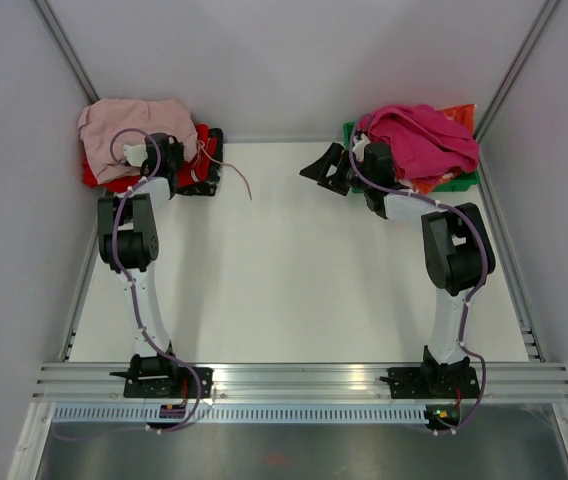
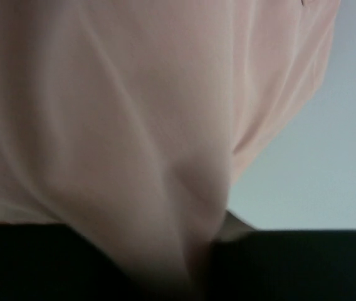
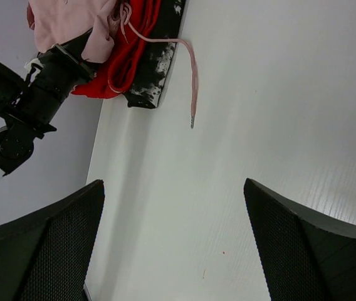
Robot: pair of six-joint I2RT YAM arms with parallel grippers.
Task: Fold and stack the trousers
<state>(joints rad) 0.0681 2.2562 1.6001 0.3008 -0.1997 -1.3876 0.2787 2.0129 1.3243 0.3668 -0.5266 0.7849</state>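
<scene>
Pale pink trousers (image 1: 124, 120) lie heaped on red garments (image 1: 205, 140) at the upper left of the worktop (image 1: 294, 290). The left jaws are buried in the pink fabric, and I cannot tell whether they grip it. The right jaws are spread wide.

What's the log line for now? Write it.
left claw: in trousers, grip unclear | right claw: open, empty | trousers: on red garments, far left
</scene>
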